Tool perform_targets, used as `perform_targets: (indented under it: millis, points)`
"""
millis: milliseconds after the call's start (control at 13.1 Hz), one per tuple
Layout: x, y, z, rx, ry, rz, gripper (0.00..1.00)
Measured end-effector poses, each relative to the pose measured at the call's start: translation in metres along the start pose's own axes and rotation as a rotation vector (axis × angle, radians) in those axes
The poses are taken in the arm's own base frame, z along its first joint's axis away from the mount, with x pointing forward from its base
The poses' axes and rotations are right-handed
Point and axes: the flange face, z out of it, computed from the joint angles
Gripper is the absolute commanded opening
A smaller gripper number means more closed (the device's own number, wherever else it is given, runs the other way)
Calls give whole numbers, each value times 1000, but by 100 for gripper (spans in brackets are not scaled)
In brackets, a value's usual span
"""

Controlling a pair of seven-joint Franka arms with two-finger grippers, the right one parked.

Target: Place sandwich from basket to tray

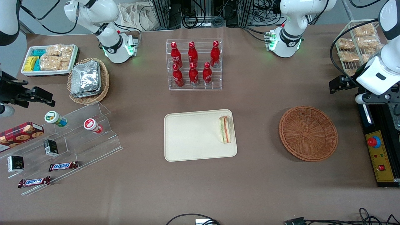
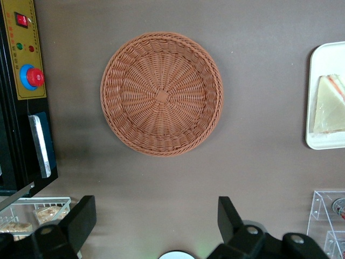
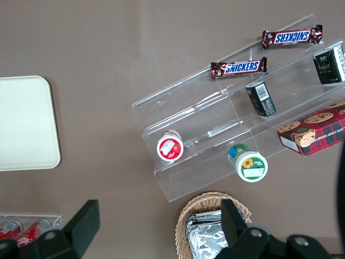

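Evidently your sandwich (image 1: 225, 129) sits by the tray (image 1: 187, 137) edge nearest the apparently empty basket (image 1: 308, 133); gripper (image 2: 156, 224) hangs above, released

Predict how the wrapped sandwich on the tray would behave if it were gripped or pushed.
The sandwich looks soft, so squeezing would probably squash it. Its clear wrap may be slippery. Lying on the tray, it would likely slide rather than roll. The hand hangs open above the basket.

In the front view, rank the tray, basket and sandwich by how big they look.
1. tray
2. basket
3. sandwich, lying on the tray

The gripper is open, raised above the table beside the empty basket.
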Motion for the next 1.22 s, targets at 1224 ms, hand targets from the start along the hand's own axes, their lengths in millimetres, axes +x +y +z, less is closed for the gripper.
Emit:
perform_targets:
  millis: [1224]
  points:
    - [9, 1, 7, -30, 14, -15, 100]
